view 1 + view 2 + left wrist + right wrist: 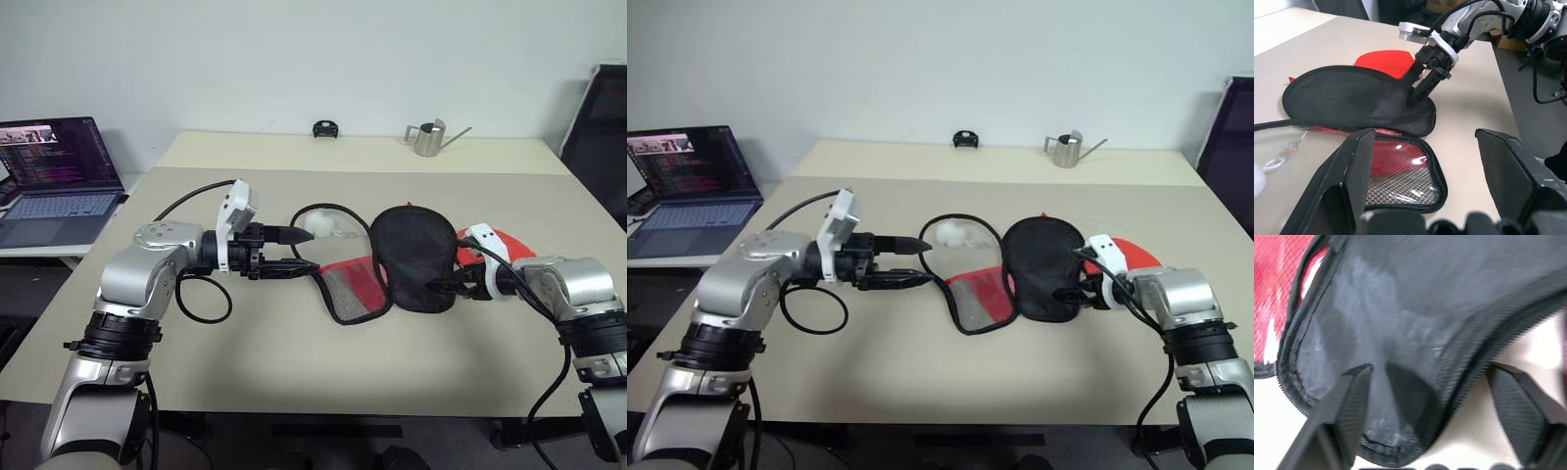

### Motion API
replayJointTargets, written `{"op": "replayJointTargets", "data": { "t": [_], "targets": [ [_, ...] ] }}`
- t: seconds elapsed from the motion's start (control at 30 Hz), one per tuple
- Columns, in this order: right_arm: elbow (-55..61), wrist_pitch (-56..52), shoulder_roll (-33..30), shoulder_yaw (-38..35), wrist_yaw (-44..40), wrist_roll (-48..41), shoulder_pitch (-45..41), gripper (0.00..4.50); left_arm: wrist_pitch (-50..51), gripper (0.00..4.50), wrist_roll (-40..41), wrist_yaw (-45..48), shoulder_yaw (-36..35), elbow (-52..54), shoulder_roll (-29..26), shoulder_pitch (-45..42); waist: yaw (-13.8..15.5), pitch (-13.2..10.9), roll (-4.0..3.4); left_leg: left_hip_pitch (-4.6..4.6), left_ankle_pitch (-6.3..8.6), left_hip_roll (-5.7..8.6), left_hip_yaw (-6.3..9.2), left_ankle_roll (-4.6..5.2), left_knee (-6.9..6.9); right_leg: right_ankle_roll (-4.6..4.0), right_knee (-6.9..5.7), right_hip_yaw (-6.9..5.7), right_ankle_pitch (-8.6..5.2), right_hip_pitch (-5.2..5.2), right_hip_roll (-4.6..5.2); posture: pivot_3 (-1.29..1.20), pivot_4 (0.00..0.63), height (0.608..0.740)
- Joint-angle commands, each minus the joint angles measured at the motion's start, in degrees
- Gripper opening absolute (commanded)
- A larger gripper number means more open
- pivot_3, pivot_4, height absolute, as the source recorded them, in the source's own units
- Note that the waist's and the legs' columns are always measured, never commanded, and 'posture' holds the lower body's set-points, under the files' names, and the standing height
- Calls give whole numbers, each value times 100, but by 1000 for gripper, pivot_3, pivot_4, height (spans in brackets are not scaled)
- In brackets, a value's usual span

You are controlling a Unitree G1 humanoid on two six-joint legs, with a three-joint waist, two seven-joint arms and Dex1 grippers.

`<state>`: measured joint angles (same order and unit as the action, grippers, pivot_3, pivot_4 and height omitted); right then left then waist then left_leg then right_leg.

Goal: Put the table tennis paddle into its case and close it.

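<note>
The case lies unzipped in the middle of the table, its black flap [416, 257] opened out to the right and its red mesh half [353, 291] spread flat toward me. The table tennis paddle's red face [516, 245] peeks out behind the flap, beside my right wrist; its handle is hidden. My right gripper [443, 285] is open at the flap's near right edge, and in the right wrist view the black hem [1415, 357] runs between its spread fingers [1352, 401]. My left gripper [306, 251] hovers open to the left of the case, pointing at it. A white ball shows within the outline of the case's mesh half.
An open laptop [54, 181] sits on a side desk at the left. On the far table stand a metal watering can [428, 138] and a small black object [325, 128]. A dark chair [602, 127] stands at the far right.
</note>
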<state>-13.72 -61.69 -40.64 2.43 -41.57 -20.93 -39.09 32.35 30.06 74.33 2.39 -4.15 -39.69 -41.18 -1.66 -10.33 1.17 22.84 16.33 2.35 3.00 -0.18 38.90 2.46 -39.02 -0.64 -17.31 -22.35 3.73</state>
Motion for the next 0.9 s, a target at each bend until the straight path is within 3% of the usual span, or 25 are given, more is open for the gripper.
{"op": "replayJointTargets", "data": {
  "t": [0.03, 0.23, 0.33, 0.47, 0.7, 0.9],
  "targets": [
    [238, 109, -273, -534, 132, 0, 189, 3821, 3, 3566, 57, -20, -62, 257, -8, -63, 1, 0, 0, 2, 0, 0, 0, 0, 0, 0, 0, 0, 0, 0, 1, 0, 150, 740],
    [1169, -112, -627, -1205, -81, -434, 828, 3821, 37, 3566, 93, -25, -83, 306, 11, -30, 9, 0, 0, 3, 1, 1, -1, 1, 0, 0, 0, 0, 0, 0, 2, 0, 150, 740],
    [1609, -126, -645, -1600, -117, -698, 1116, 4380, 61, 3566, 110, -24, -71, 342, 39, -30, 10, 0, 0, 1, 1, 1, -2, 2, 0, 0, -2, 1, 0, 1, 2, 0, 150, 740],
    [2037, 12, -634, -2011, -262, -1043, 1402, 4465, 99, 3566, 121, -25, -60, 378, 92, -62, -1, 0, 0, -1, 5, 0, -2, 9, 0, 0, -4, 1, 0, 2, 0, 0, 150, 740],
    [1612, 898, -1132, -2089, -442, -631, 1916, 4465, 96, 3566, 89, -25, 26, 493, 180, -160, 12, 0, 0, 0, 10, 1, -2, 18, 2, 0, -1, 0, 0, 4, 1, 0, 150, 740],
    [406, 1988, -1519, -1789, -832, -98, 1938, 4465, 114, 3566, 100, -20, 94, 537, 262, -231, 10, 0, 0, -5, 10, 0, -8, 19, 3, 1, -4, 3, 0, 6, 0, 0, 150, 740]
  ]
}}
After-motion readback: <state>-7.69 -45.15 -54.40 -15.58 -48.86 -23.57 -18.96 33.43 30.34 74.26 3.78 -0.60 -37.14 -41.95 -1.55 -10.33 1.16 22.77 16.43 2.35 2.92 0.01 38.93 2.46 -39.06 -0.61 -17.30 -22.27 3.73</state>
